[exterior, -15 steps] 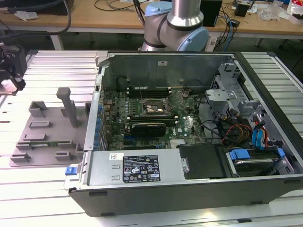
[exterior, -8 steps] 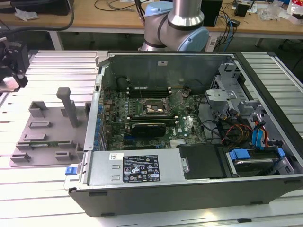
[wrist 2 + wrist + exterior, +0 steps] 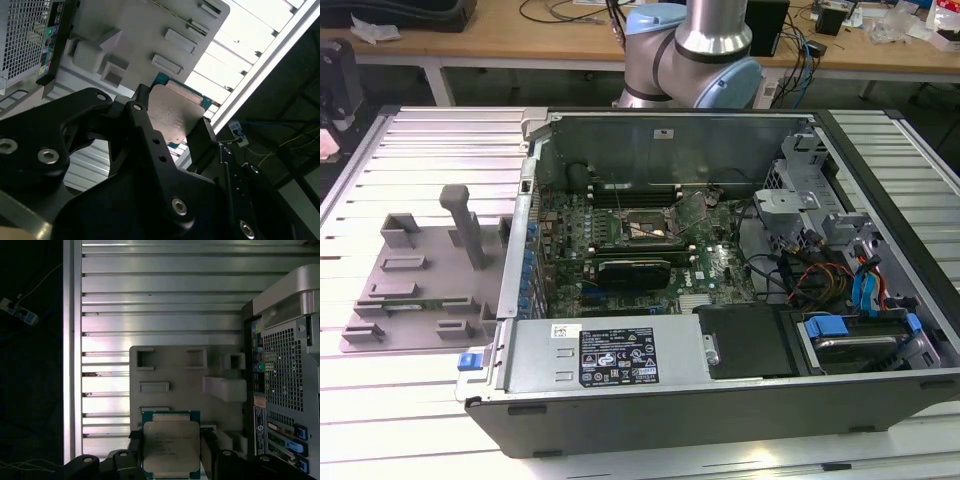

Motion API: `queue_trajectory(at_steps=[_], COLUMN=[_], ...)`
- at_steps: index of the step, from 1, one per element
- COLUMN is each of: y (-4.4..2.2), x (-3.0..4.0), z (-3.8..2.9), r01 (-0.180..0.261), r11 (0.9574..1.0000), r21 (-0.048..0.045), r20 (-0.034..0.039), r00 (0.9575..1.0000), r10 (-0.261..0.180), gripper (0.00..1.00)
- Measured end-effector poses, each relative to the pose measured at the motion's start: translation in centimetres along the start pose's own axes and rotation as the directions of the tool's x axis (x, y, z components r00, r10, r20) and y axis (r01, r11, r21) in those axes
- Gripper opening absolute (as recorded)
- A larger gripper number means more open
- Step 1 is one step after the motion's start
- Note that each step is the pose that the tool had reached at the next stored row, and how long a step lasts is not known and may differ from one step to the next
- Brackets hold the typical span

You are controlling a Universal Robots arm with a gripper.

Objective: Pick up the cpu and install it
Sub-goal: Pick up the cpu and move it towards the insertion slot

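The two black metal fingers (image 3: 142, 122) (image 3: 209, 446) are set narrow and grip the small flat square cpu (image 3: 175, 112) (image 3: 171, 452), one finger against each of two opposite edges. The chip's pale silver metal top and thin green rim show in both wrist views. The cpu is held in the air, apart from the slatted aluminium desk (image 3: 165, 285) (image 3: 410, 140) beneath it. In the first wrist view it overlaps the near edge of the flat grey plastic tray (image 3: 175, 370) (image 3: 145, 30) (image 3: 420, 270), which has raised blocks and shallow rectangular recesses. One long recess holds a green memory stick.

In the exterior view the tray lies on the desk at about nine o'clock from the open black computer case (image 3: 740, 412) (image 3: 285, 365), on the exterior view's left and just beside the case wall. A tall grey post (image 3: 465, 225) stands upright on the tray.

The case lies on its side with its interior exposed.
- **Middle:** a green motherboard (image 3: 720, 265), with the black rectangular metal socket frame (image 3: 638, 228) near its centre.
- **Six o'clock from the board:** a grey box with a white label (image 3: 610, 352), along the case's near wall.
- **Three o'clock:** a tangle of coloured cables (image 3: 815, 275).
- **Four o'clock:** a metal drive cage with blue tabs (image 3: 865, 335).

The silver and pale-blue robot arm (image 3: 695, 50) rises at twelve o'clock beyond the case.
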State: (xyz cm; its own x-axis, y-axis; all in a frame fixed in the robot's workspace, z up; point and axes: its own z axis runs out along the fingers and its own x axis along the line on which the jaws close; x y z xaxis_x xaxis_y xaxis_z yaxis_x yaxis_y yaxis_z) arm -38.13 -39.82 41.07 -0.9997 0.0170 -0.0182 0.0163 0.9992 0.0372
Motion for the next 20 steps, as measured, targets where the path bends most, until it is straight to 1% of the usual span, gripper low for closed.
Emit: queue_trajectory(at_steps=[1, 3, 9, 13, 15, 18, 20], y=[0.02, 0.02, 0.03, 0.05, 0.06, 0.08, 0.09], x=[-0.01, -0.01, -0.09, -1.35, -2.22, -3.22, -3.76], z=[-0.4, -0.73, -0.8, -0.76, -0.74, -0.73, -0.72], r01=[0.0, 0.0, 0.0, 0.0, 0.0, 0.0, 0.0], r11=[1.0, 1.0, 1.0, 1.0, 1.0, 1.0, 1.0], r21=[0.0, 0.0, 0.0002, 0.0, -0.0001, 0.0, 0.0001], r20=[0.0, 0.0001, -0.0001, 0.0001, 0.0002, 0.0, -0.0001], r00=[1.0, 1.0, 1.0, 1.0, 1.0, 1.0, 1.0], r10=[0.0, 0.0, 0.0, 0.0, 0.0, 0.0, 0.0], gripper=[0.55, 0.55, 0.55, 0.55, 0.55, 0.55, 0.55])
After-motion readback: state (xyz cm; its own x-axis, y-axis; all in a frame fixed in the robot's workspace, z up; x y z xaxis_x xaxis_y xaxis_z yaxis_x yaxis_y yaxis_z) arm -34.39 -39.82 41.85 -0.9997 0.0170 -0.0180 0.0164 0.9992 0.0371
